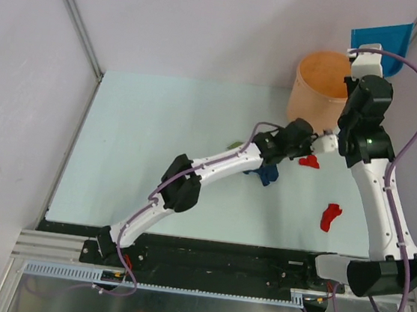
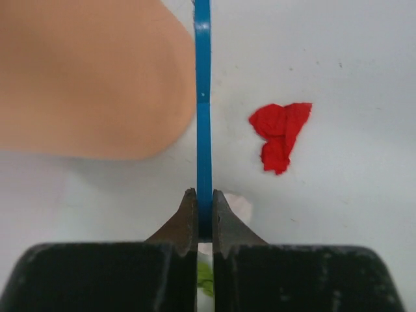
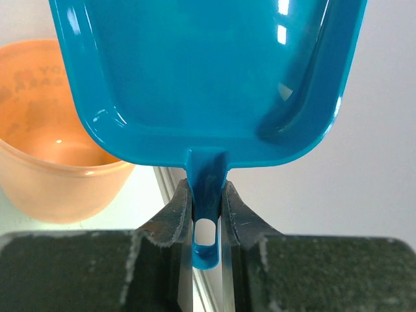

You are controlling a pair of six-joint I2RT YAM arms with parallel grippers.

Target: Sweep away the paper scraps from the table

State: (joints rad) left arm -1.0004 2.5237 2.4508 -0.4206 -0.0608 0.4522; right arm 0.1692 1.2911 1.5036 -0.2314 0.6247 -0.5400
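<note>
The table [image 1: 147, 164] bears an orange bucket [image 1: 317, 93] at its far right, and every place here is told from that bucket.

Farthest to the bucket's left, and on its near side, lies a green scrap [image 1: 234, 145]. The left wrist view shows it under the fingers. A dark blue shape [image 1: 266, 175] sits beneath the left wrist, also left of the bucket; what it is cannot be told.

The left gripper [image 2: 203, 198] reaches to just in front of the bucket's wall. Its fingers are clamped tight on a thin blue strip [image 2: 203, 97], which runs forward close by the bucket's side. A white scrap [image 2: 242, 207] peeks out beside the right fingertip.

Of the other paper scraps, a red scrap [image 1: 309, 161] lies on the table near the bucket's front. A second red scrap [image 1: 330, 215] lies well apart from the bucket, nearer the arm bases and a little to the right.

To the bucket's right and behind it, the right gripper [image 3: 205, 188] is raised, its fingers clenched on the handle of a blue dustpan [image 3: 208, 71]. In the right wrist view the bucket's open mouth sits below the pan's left side.
</note>
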